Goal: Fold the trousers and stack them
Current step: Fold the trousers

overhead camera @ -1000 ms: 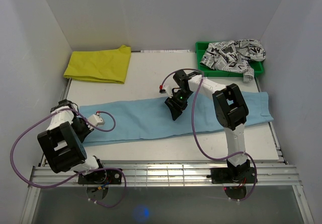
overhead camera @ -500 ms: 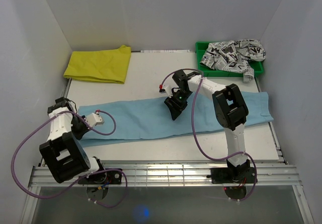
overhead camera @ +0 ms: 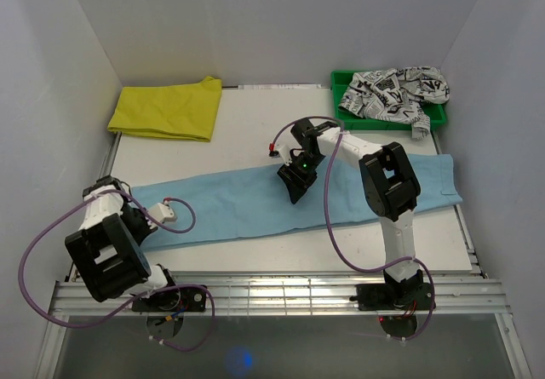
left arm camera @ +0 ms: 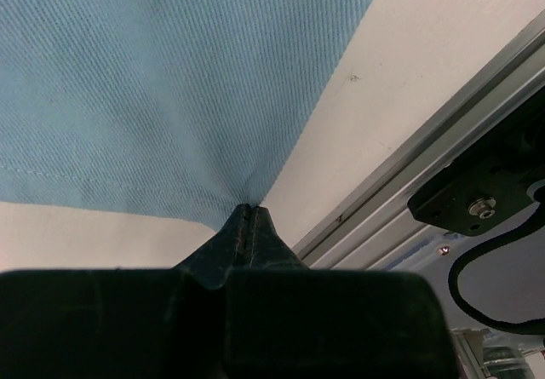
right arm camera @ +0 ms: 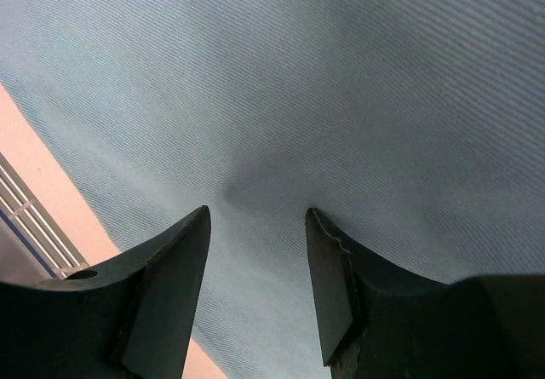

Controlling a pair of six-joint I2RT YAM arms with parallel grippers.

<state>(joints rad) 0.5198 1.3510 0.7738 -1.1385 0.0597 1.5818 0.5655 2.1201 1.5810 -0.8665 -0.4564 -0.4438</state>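
Note:
The light blue trousers [overhead camera: 255,200] lie stretched flat across the table from left to right. My left gripper [overhead camera: 136,217] is at their left end, shut on the corner of the cloth; in the left wrist view [left arm camera: 248,210] its jaws pinch the hem of the trousers [left arm camera: 170,72]. My right gripper [overhead camera: 294,190] stands open over the middle of the trousers, tips pressed down on the cloth; in the right wrist view [right arm camera: 255,217] the open jaws straddle the blue cloth [right arm camera: 341,81].
Folded yellow trousers [overhead camera: 168,109] lie at the back left. A green bin [overhead camera: 344,82] at the back right holds black-on-white printed trousers [overhead camera: 393,89]. White walls enclose the table. A metal rail [left arm camera: 426,132] runs along the near edge.
My left gripper has moved toward the near edge with the trouser corner, pulling the left end of the cloth. The right gripper has stayed in place.

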